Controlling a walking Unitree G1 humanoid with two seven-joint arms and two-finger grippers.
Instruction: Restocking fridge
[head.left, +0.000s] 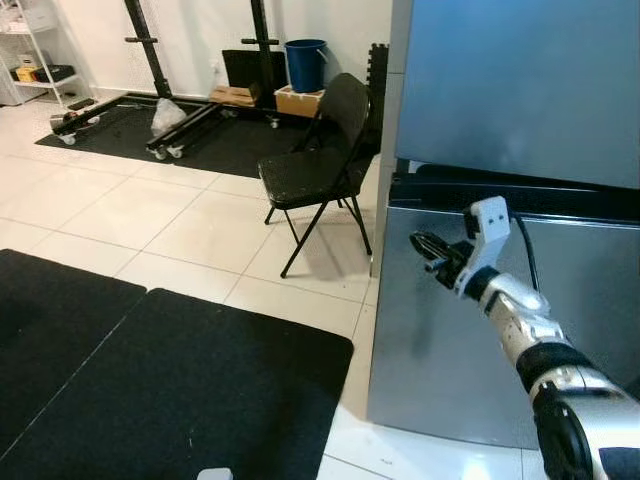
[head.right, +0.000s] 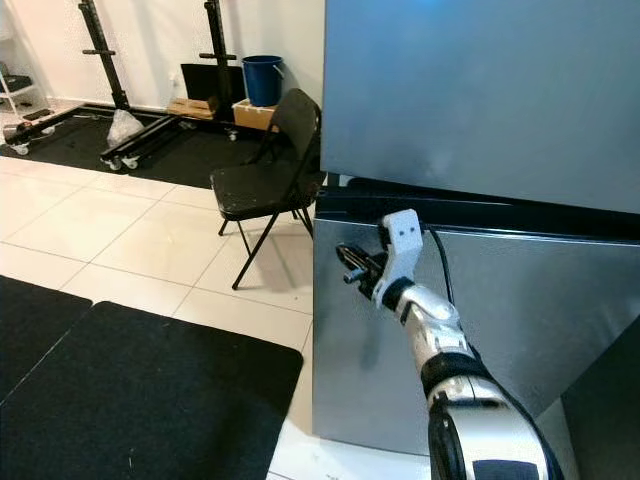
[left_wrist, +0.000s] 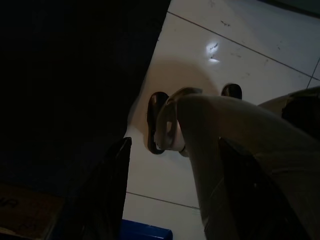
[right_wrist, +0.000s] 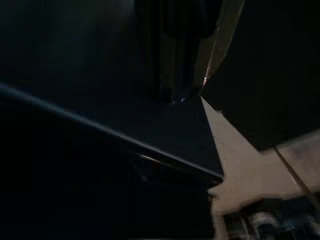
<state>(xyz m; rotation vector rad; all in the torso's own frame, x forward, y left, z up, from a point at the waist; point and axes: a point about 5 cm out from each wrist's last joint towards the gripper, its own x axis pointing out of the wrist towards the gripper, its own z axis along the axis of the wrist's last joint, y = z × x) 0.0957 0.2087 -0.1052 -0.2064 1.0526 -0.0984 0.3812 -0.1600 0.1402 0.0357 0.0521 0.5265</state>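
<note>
The steel fridge stands closed at the right, with an upper door (head.left: 520, 80) and a lower door (head.left: 430, 350). A dark gap (head.left: 520, 195) runs between them. My right gripper (head.left: 428, 250) is held out in front of the lower door's top left corner, just under that gap, and its fingers look shut with nothing in them. In the dark right wrist view the fingers (right_wrist: 170, 50) lie close together over a door edge. My left gripper (left_wrist: 175, 145) hangs open beside a person's leg, above the tiled floor.
A black folding chair (head.left: 315, 170) stands just left of the fridge. Black mats (head.left: 170, 390) cover the near floor on the left. At the far wall are a blue bucket (head.left: 305, 62), boxes and a wheeled black rack (head.left: 160, 70).
</note>
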